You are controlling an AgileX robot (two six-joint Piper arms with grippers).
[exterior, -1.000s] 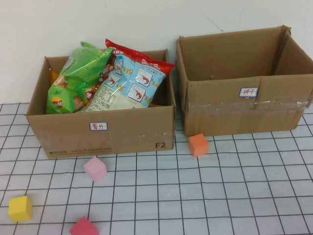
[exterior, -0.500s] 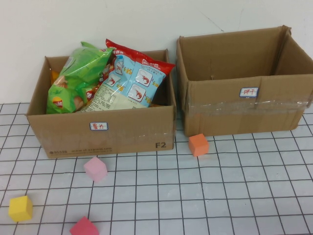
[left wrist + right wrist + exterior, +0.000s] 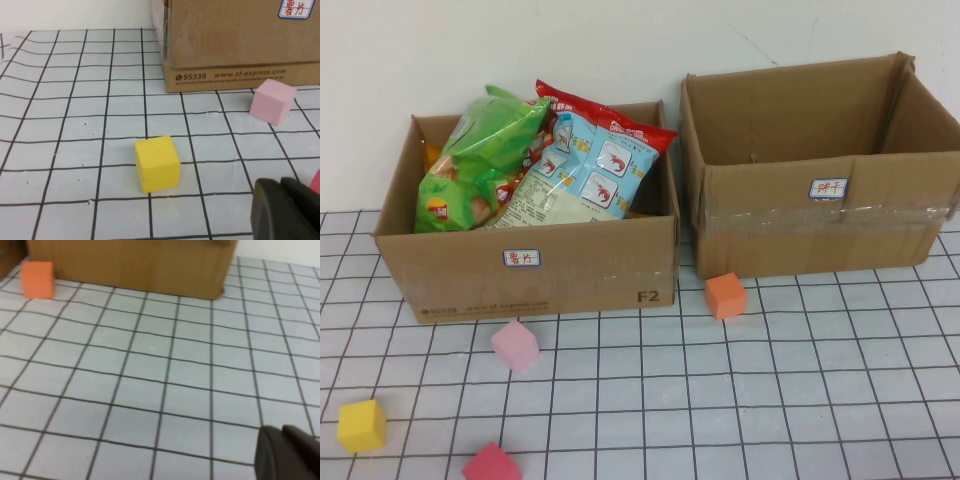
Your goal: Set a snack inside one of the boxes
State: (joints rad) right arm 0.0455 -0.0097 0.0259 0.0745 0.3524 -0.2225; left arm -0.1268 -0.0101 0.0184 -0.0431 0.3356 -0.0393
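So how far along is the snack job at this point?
The left box already holds a green bag and a blue-and-red bag. The right box shows no snack inside. Nothing is in hand: the left gripper hangs low over the table near the yellow cube, the right gripper over bare grid. No loose snack lies outside, so it may be finished.

left gripper (image 3: 287, 210): dark, rounded, matte | right gripper (image 3: 290, 452): dark, rounded, matte

Bright, even light; soft shadows; right wrist view slightly blurred.
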